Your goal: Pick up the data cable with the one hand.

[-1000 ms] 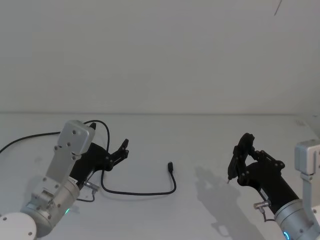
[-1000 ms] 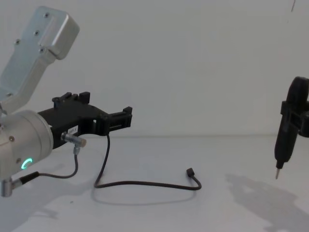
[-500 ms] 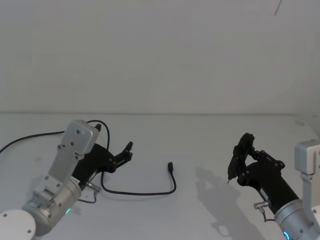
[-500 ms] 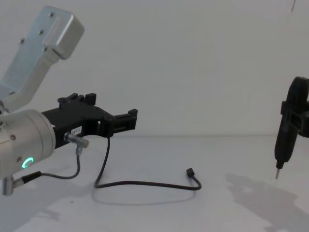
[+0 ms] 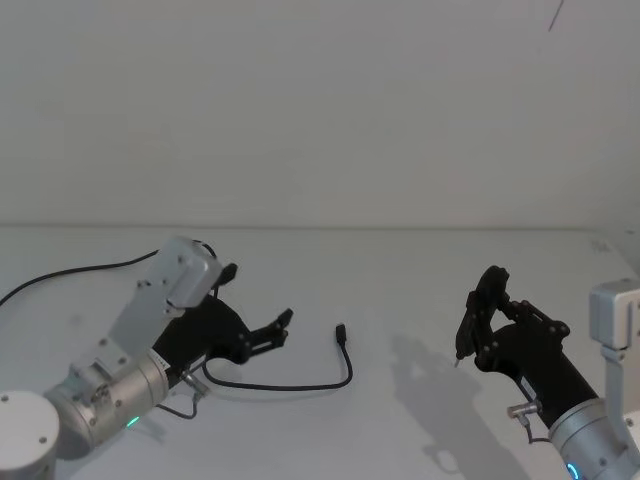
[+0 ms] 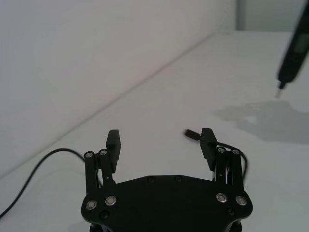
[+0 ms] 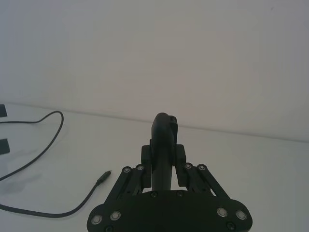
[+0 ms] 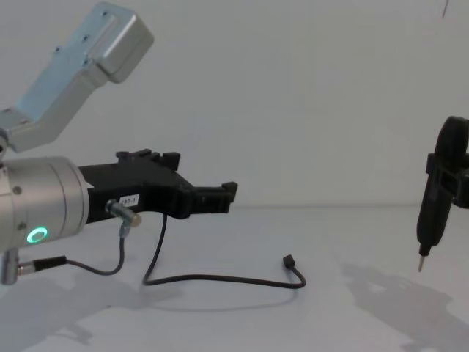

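While our black flat-plated left gripper (image 5: 278, 330) hovers, jaws spread wide, at lower left above the thin black data cable (image 8: 220, 278) lying lower centre, the right gripper (image 5: 485, 300) clasping a slender black tool (image 8: 427, 220), we risk a descending finger nudging the limp cable aside.

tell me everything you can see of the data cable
The data cable is thin, black and flexible, rubbery-looking, and ends in a small black rectangular plug. It lies loose on the white table, curving from the plug toward the robot's left. There it arches up past the open left gripper and runs out of the head view's left edge. Nothing grips it.
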Controlling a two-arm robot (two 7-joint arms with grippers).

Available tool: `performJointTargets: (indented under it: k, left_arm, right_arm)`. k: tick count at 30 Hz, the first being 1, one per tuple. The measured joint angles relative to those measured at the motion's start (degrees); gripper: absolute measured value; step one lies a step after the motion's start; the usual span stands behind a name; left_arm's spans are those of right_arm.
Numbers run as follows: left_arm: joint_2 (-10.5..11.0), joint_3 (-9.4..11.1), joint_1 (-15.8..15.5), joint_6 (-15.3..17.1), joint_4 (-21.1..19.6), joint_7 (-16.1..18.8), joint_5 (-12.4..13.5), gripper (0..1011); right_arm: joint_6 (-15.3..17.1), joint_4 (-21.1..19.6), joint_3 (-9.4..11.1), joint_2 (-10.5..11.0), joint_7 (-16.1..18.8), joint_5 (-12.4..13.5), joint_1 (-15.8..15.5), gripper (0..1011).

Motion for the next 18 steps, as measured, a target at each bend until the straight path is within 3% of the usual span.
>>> performJointTargets:
  k: [9,18]
  left_arm:
    - [2.1,1.8,-3.5,5.8,-0.8,-7.7,-1.4,1001]
    - [2.9,5.9,-10.0,13.4,0.7,-13.9,-0.3,1001]
  right_arm:
    - [0.0,0.0,0.0,0.0,0.0,0.0,0.0,279]
    - [0.0,0.0,0.0,0.0,0.0,0.0,0.0,279]
